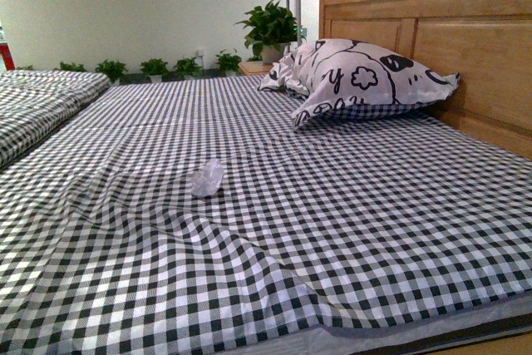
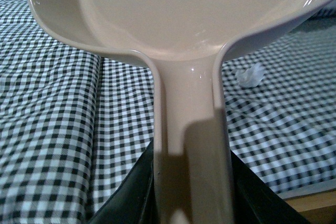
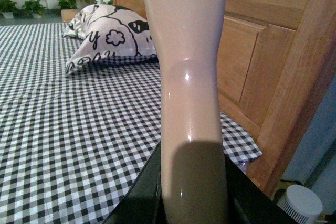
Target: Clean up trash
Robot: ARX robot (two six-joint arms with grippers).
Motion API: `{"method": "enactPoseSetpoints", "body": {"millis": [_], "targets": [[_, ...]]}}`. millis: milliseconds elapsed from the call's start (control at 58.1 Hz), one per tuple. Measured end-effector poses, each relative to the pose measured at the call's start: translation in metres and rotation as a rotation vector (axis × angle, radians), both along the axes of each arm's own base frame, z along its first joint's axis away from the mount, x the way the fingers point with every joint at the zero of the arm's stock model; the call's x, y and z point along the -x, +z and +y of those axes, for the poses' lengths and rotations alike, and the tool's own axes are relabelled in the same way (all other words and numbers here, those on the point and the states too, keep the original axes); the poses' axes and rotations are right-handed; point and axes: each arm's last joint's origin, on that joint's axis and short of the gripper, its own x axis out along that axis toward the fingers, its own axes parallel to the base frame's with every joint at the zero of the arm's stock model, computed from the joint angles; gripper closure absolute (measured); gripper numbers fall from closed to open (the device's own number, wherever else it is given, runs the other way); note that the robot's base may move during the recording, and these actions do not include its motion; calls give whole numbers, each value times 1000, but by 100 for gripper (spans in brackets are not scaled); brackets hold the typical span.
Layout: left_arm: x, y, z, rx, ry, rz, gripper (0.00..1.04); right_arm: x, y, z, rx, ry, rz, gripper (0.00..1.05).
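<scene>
Front view: trash (image 1: 207, 179) lies on checked sheet (image 1: 349, 214). Wrist views: left pincer (image 2: 192, 195) grips dustpan (image 2: 199, 14); right pincer (image 3: 194, 198) seemingly clamps beige handle (image 3: 188, 51).

Trash (image 1: 207, 178): one small crumpled scrap, whitish and translucent. Lies loose on the checked bed sheet (image 1: 349, 205), roughly 8 o'clock of front-view centre.

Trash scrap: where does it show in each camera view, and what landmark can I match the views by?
Front: the scrap lies on the checked sheet, left of centre, nearer than the pillow.
Left wrist: the scrap lies on the sheet beside the dustpan handle.
Right wrist: not in it; a beige handle fills the middle.
Shared landmark: the sheet in all three; the pillow in front and right wrist.
</scene>
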Motion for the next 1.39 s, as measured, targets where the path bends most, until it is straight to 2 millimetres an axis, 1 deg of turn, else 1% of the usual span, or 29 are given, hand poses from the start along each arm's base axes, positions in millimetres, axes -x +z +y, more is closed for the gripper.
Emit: {"method": "enactPoseSetpoints", "body": {"millis": [52,86,138,172,292,396,464,516,636,757,860,1067,1393], "targets": [[-16,-4,7,-60,-19,28,78,0,0,0,0,1,0,85],[-32,-9,15,-109,-35,53,78,0,0,0,0,3,0,85],[-48,-13,22,-164,-51,74,78,0,0,0,0,1,0,85],[-63,-15,29,-218,-65,91,78,0,0,0,0,0,0,85],[-97,-19,41,-300,-108,127,78,0,0,0,0,0,0,85],[-117,-25,42,-349,-169,149,78,0,0,0,0,1,0,85],[-127,-33,39,-386,-225,167,78,0,0,0,0,0,0,85],[-136,-42,34,-396,-287,183,78,0,0,0,0,0,0,85],[-152,-56,25,-377,-377,208,78,0,0,0,0,0,0,85],[-164,-65,19,-360,-438,254,78,0,0,0,0,0,0,85],[-174,-71,17,-378,-481,279,78,0,0,0,0,0,0,85],[-187,-82,22,-414,-529,341,78,0,0,0,0,0,0,85],[-195,-106,36,-431,-551,442,78,0,0,0,0,0,0,85]]}}
